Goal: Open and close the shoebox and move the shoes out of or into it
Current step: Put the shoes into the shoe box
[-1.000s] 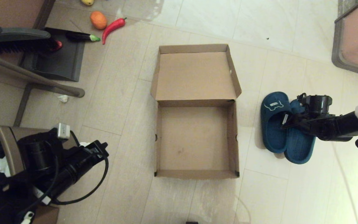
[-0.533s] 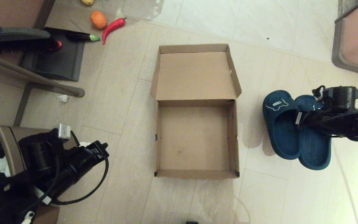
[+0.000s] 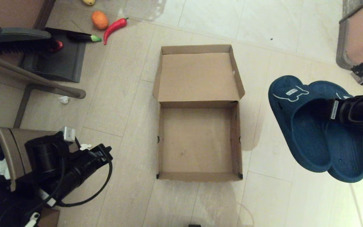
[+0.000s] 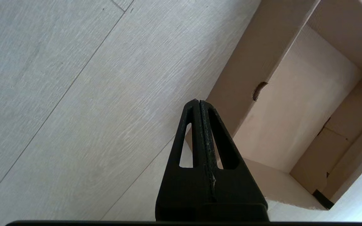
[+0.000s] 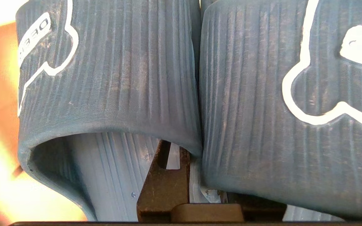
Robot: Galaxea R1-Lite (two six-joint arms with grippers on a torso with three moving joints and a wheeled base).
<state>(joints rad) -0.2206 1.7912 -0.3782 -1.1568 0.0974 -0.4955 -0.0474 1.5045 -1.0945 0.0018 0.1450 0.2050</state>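
With the shoebox [image 3: 197, 126] lying open on the floor, lid folded flat behind it and its tray bare, you have the opening done; in the head view what is left is to carry the shoes [image 3: 317, 126] across, set them inside, and shut the lid. You can see both slippers side by side off the floor, well to the right of the box, with the right gripper [image 3: 332, 108] reaching in at their straps from the right edge. Your left gripper [image 3: 101, 151] sits parked low on the left, near the box's left wall.

From the left wrist, you see that gripper [image 4: 199, 102] with its fingers pressed together on nothing, pointing at the shoebox [image 4: 294, 110] corner.

From the right wrist, the shoes [image 5: 112, 78] fill the picture (bear outlines on both straps). One finger [image 5: 165, 175] runs under the inner edges of the two straps, so judge the right gripper [image 5: 181, 157] clamped on them, nearly closed.
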